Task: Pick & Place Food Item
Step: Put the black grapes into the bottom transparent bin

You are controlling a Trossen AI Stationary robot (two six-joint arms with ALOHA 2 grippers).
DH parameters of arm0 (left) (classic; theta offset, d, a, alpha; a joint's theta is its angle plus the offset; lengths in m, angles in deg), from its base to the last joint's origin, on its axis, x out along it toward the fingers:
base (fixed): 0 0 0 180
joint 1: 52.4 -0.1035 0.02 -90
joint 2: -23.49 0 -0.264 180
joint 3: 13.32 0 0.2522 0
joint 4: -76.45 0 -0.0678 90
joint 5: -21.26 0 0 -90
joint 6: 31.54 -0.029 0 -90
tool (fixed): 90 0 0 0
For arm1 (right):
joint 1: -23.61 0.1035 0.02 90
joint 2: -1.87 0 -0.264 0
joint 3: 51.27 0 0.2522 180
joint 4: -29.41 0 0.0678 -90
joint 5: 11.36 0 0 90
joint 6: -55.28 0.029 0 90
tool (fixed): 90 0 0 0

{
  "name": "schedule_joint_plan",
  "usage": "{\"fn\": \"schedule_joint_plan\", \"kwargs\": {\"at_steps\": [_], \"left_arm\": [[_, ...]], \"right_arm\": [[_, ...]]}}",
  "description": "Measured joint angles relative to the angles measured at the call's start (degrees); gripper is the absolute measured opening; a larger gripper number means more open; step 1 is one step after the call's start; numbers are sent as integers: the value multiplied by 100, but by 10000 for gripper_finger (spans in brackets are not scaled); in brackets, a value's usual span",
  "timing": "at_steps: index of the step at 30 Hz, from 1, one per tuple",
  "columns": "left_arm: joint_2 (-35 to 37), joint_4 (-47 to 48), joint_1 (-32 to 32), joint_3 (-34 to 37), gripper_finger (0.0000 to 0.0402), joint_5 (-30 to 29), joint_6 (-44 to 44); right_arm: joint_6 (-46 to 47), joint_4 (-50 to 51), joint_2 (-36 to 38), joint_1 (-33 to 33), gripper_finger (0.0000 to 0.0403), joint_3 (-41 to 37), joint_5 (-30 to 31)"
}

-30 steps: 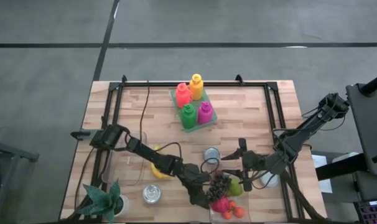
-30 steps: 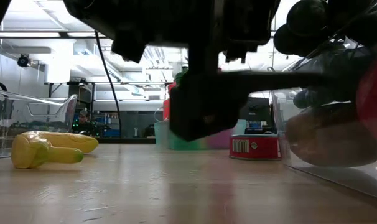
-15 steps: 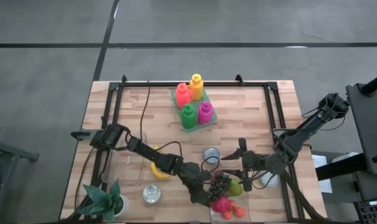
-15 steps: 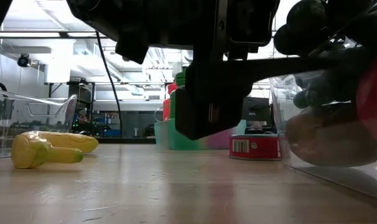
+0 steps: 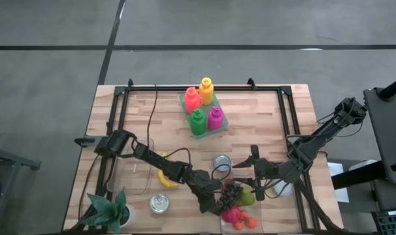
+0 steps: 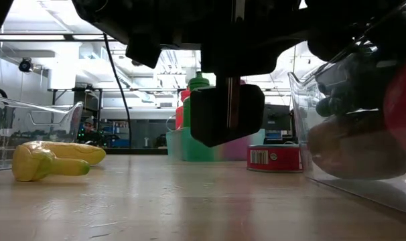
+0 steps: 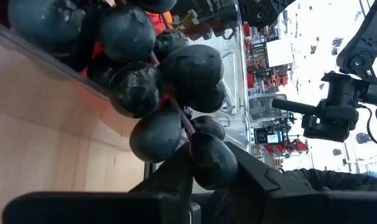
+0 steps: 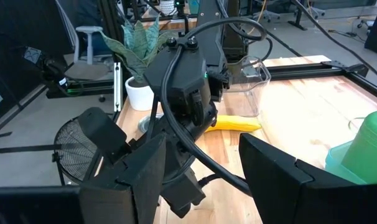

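Observation:
A bunch of dark grapes is in my left gripper, which is shut on it at the near middle of the table. The bunch is over the left edge of a clear fruit bin. The left wrist view shows the grapes spreading out beyond my fingers. The bin holds a green pear, a red fruit and small orange fruits. My right gripper is open and empty just to the right of the grapes. A yellow banana lies on the table to the left. My left gripper pinches the grape bunch between its two fingers, on the grapes at one end of the bunch. The rest of the bunch reaches out past the fingertips, over the bin's rim. I cannot tell whether the bunch touches the bin.
A tin can stands just beyond the grapes. A green tray with several coloured bottles is at the far middle. A clear container, a jar and a potted plant are at the near left.
My left gripper has closed on the grape bunch. The right arm has kept still.

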Motion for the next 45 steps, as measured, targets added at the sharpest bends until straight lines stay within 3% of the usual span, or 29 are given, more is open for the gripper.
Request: {"fn": "schedule_joint_plan", "kwargs": {"at_steps": [16,21,27,33,45], "left_arm": [[199,24,-24,-52,77,-26,-391],[258,216,-71,-359,77,-67,-729],[258,1076,-98,-1039,77,-85,-1417],[258,1883,-101,-1711,77,-486,-2290],[225,1894,-70,-1956,77,-1241,-3038]], "right_arm": [[0,0,0,0,199,0,1],[0,-22,2,0,199,9,4],[-2,-30,2,0,199,9,11],[-2,-39,4,0,199,9,4],[-7,35,-9,-9,199,-9,23]]}}
